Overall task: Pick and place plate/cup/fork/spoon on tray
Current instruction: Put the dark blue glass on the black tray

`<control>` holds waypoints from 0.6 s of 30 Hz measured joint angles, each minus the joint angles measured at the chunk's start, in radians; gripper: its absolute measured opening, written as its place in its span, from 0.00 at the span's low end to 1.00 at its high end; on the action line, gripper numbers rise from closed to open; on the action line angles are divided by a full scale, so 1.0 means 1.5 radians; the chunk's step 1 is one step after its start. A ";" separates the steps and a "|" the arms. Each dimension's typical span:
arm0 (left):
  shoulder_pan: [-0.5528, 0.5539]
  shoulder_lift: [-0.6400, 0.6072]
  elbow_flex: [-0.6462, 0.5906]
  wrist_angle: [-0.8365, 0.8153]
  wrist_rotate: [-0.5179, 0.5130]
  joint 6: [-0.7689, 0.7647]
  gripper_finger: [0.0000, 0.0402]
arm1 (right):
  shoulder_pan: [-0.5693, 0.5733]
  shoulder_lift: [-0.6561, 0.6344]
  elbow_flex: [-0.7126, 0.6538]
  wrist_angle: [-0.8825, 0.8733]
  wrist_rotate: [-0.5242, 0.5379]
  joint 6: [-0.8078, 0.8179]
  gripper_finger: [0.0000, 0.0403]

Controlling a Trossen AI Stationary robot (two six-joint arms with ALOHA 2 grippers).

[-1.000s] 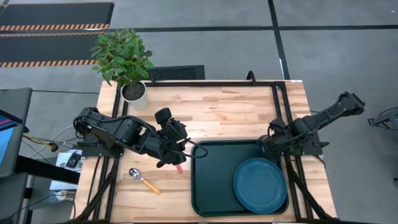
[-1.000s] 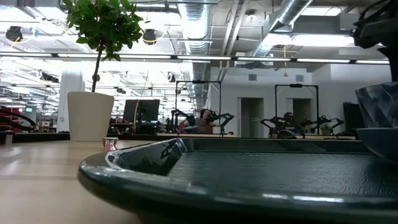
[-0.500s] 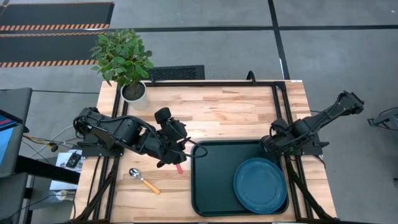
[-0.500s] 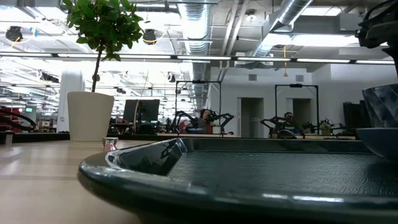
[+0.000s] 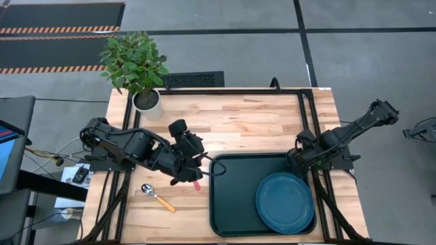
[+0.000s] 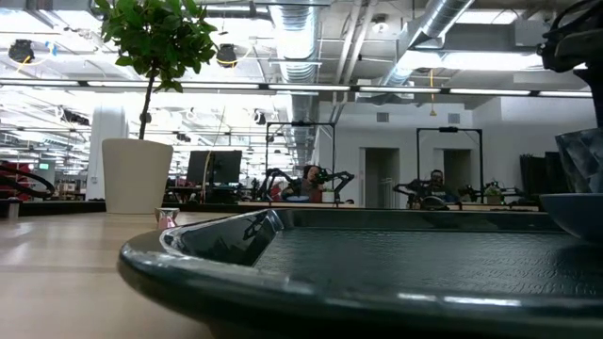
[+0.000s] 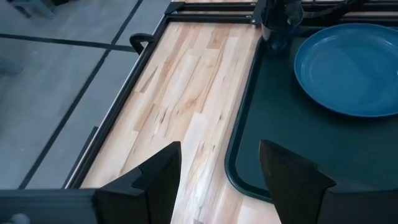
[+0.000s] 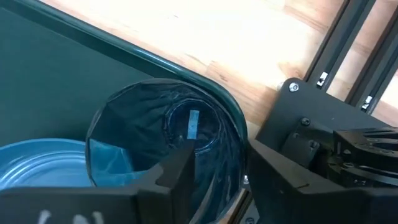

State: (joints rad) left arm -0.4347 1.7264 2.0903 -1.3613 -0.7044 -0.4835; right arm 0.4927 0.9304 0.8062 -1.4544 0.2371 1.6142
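The dark green tray (image 5: 231,204) lies on the table's near right, with the teal plate (image 5: 285,202) flat in its near right part. The smoky cup (image 8: 161,149) stands upright in the tray's far right corner. My right gripper (image 8: 221,168) is open over it, one finger inside the cup and one outside. My left gripper (image 5: 194,169) hovers open just left of the tray, above the fork, whose red handle (image 5: 197,184) shows while the tines are hidden. The orange-handled spoon (image 5: 157,197) lies flat on the table near the left front. My right gripper comes at the cup from above, slanting. The cup's wall near the tray corner (image 8: 239,140) stands between its parted fingers. Whether either finger touches the wall, I cannot tell. The cup stands with its bottom on the tray.
A white pot with a green plant (image 5: 146,101) stands at the table's far left corner. Bare wood (image 5: 245,122) stretches across the far half of the table. Black frame rails (image 5: 313,122) run along the table's edges.
In the low view the cup has shifted a little toward the table's right edge and stands in the tray's corner. My right gripper has stayed over that corner.
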 joint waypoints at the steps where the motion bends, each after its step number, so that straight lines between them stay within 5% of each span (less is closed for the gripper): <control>1: -0.002 0.000 0.000 -0.003 0.000 -0.001 0.51 | 0.000 -0.002 0.000 0.003 0.000 0.000 0.44; 18: -0.009 0.000 -0.001 -0.048 -0.006 -0.019 0.51 | 0.000 -0.027 0.005 0.026 -0.002 -0.035 0.49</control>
State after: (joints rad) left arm -0.4485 1.7264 2.0895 -1.4328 -0.7139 -0.5115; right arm 0.4923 0.8893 0.8144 -1.4152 0.2345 1.5615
